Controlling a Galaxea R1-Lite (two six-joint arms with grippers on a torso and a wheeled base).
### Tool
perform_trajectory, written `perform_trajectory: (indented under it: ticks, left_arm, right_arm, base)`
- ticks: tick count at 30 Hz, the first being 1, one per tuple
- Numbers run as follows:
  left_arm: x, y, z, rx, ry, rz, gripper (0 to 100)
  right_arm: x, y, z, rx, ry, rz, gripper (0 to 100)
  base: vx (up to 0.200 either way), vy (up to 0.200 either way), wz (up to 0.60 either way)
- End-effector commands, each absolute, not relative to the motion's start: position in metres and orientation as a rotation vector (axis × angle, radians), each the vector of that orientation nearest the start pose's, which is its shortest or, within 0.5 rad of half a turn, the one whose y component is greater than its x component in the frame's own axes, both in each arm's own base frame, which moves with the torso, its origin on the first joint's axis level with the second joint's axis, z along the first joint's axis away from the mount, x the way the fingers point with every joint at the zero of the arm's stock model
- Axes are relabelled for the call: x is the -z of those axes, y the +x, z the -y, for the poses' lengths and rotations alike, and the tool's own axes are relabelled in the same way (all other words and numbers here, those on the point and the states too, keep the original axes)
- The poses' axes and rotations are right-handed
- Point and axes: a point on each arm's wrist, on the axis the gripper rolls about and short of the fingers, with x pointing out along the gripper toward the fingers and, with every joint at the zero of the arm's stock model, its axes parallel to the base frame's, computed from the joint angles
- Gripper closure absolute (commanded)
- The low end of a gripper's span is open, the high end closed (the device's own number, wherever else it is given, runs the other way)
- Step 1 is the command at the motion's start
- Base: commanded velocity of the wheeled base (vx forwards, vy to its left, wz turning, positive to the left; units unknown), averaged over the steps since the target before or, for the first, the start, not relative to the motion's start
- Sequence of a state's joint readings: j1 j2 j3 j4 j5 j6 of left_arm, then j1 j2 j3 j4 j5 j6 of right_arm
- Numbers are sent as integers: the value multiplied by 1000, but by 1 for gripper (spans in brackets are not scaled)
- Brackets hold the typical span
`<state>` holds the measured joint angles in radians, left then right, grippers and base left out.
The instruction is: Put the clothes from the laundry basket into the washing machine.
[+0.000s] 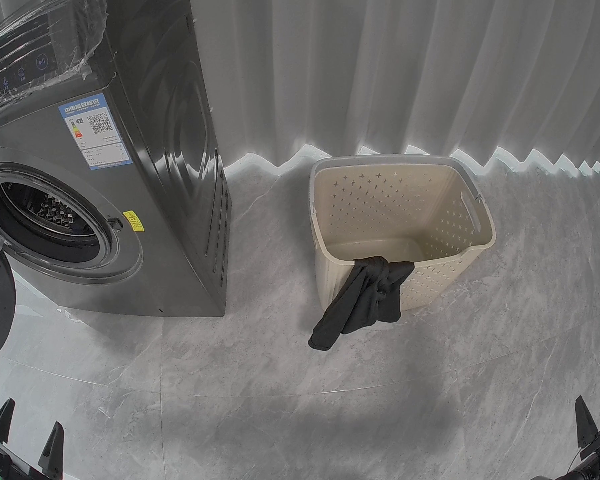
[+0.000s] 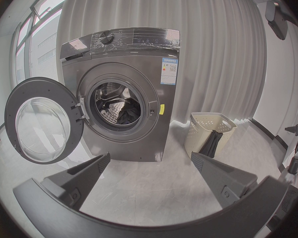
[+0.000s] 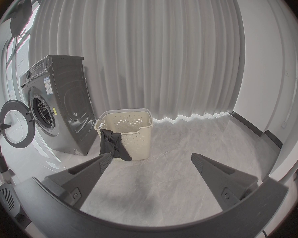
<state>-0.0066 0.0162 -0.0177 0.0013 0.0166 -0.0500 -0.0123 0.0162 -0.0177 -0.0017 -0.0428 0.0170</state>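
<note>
Dark grey front-loading washing machine (image 1: 147,188) stands on the left of the pale grey marble-look tile floor (image 1: 300,395). Its round glass-windowed door (image 2: 43,119) is swung fully open on the hinge side, and the drum opening (image 2: 117,106) is exposed. A dark heap of cloth (image 2: 129,113) lies low inside the drum. Cream perforated plastic laundry basket (image 1: 380,201) sits upright on the floor to the right of the machine, apart from it and close to the white pleated curtain (image 1: 393,55). A black garment (image 1: 367,298) is draped over the basket's near rim. Part of it is inside; most hangs down the outer front wall, and the lowest end seems to reach the floor. The rest of the basket's interior looks bare down to the bottom. Left gripper (image 2: 149,155) is low at the near left, facing the machine front, with fingers spread wide and nothing between them. Right gripper (image 3: 149,156) is low at the near right, facing the basket and garment, also spread wide and holding nothing. Both are well apart from the basket and the machine.
</note>
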Motion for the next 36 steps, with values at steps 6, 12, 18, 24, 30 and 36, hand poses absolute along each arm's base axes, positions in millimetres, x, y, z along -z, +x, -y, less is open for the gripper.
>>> perform_trajectory:
  ticks: [6,12,18,24,30,36]
  left_arm:
    - [-75,-23,0,-12,-49,-1,0]
    - [-75,-23,0,-12,-49,-3,0]
    - [-75,-23,-1,-11,-51,-1,0]
    - [-75,-23,-1,-11,-51,-3,0]
    - [-75,-23,0,-12,-51,-1,0]
    - [-75,-23,-1,-11,-51,-1,0]
  right_arm:
    - [-76,-23,1,55,12,2,0]
    - [-76,-23,1,57,12,2,0]
    - [-76,-23,1,57,12,2,0]
    - [-75,-23,1,57,11,0,0]
    - [-75,-23,1,55,6,0,0]
    - [-75,-23,1,55,6,0,0]
  base:
    - [33,0,-200]
    - [200,0,0]
    - [67,0,0]
    - [0,0,100]
    - [0,0,500]
    - [0,-133,0]
